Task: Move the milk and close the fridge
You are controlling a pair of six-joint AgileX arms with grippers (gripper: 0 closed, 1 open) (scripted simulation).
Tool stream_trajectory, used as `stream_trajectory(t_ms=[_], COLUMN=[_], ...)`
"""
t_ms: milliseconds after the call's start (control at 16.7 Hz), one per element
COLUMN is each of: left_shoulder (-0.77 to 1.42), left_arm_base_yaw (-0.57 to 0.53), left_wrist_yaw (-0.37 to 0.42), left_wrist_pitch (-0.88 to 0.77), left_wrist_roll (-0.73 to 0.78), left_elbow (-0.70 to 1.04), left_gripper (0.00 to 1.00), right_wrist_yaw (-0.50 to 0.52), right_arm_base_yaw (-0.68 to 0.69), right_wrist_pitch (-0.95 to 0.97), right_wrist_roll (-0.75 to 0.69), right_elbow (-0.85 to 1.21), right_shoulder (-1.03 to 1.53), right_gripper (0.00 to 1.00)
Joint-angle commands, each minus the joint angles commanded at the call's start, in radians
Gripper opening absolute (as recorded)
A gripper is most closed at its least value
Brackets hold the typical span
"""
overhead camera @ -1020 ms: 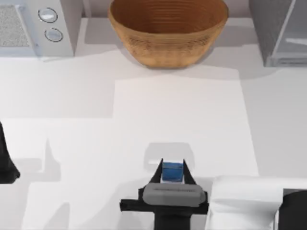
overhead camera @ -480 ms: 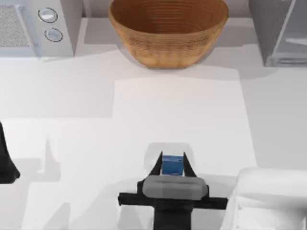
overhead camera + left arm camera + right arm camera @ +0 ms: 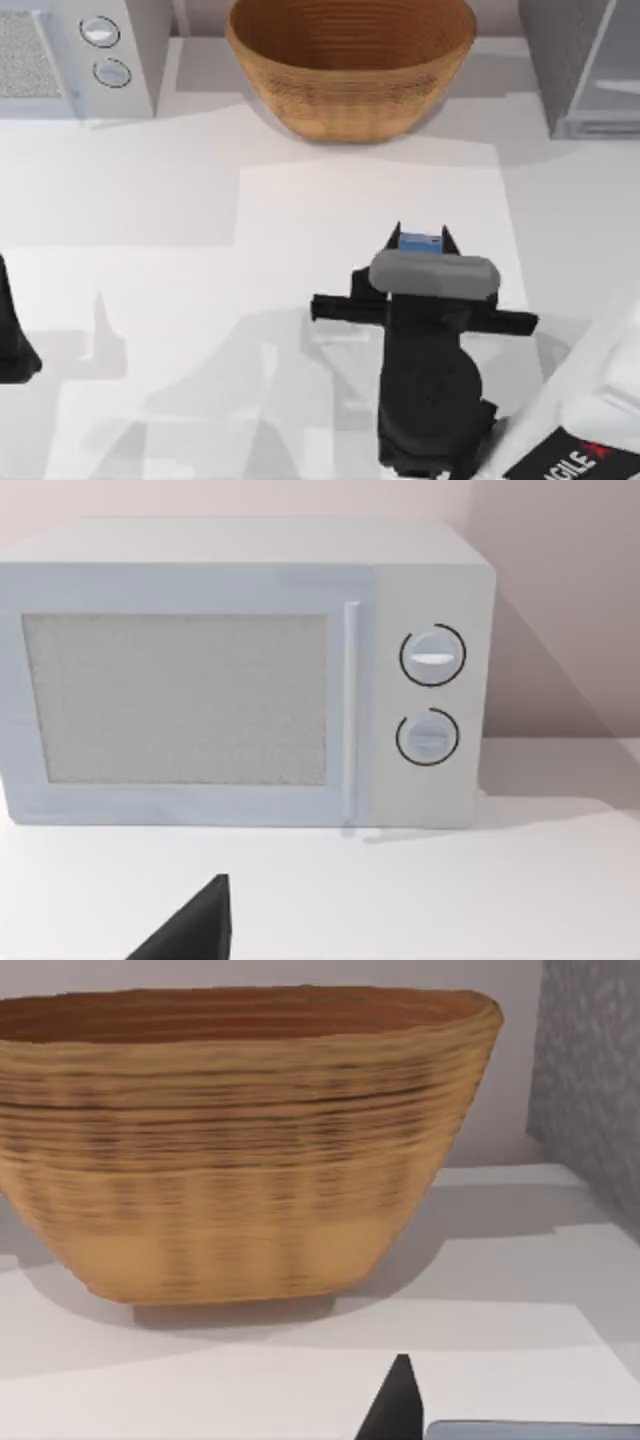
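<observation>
The milk, a small blue and white carton, is held off the table at centre right, with my right gripper shut on it. Its pale top edge shows beside one dark fingertip in the right wrist view. The fridge, a grey cabinet, stands at the back right corner, and its pale glassy door panel sits at an angle to the cabinet. The fridge's grey side also shows in the right wrist view. My left arm is parked at the left edge.
A large wicker basket stands at the back centre, between the gripper and the back wall, and looms close in the right wrist view. A white microwave with two round knobs sits at the back left, also seen from the left wrist.
My right gripper has risen with the milk and carried it away from the front edge, towards the back and slightly right. The left arm has not moved.
</observation>
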Motion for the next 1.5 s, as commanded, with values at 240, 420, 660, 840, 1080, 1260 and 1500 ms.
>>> stream_trajectory(t_ms=[240, 420, 660, 840, 1080, 1260, 1500], left_shoulder=[0.0, 0.0, 0.0, 0.0, 0.0, 0.0, 0.0], left_arm_base_yaw=[0.0, 0.0, 0.0, 0.0, 0.0, 0.0, 0.0], left_wrist_yaw=[0.0, 0.0, 0.0, 0.0, 0.0, 0.0, 0.0], left_wrist_pitch=[0.0, 0.0, 0.0, 0.0, 0.0, 0.0, 0.0], left_wrist_roll=[0.0, 0.0, 0.0, 0.0, 0.0, 0.0, 0.0], left_elbow=[0.0, 0.0, 0.0, 0.0, 0.0, 0.0, 0.0], left_gripper=[1.0, 1.0, 1.0, 1.0, 1.0, 1.0, 1.0], right_wrist_yaw=[-0.322, -0.625, -0.928, -1.061, -1.116, -1.113, -1.136], right_arm_base_yaw=[-0.262, -0.482, -0.795, -0.943, -1.008, -1.004, -1.022], right_wrist_pitch=[-0.072, -0.116, -0.191, -0.257, -0.297, -0.295, -0.293], right_wrist_roll=[-0.008, -0.014, -0.021, -0.029, -0.034, -0.033, -0.034], right_elbow=[-0.058, -0.095, -0.155, -0.206, -0.239, -0.235, -0.165], right_shoulder=[-0.131, -0.234, -0.412, -0.529, -0.576, -0.573, -0.508], right_gripper=[0.0, 0.0, 0.0, 0.0, 0.0, 0.0, 0.0])
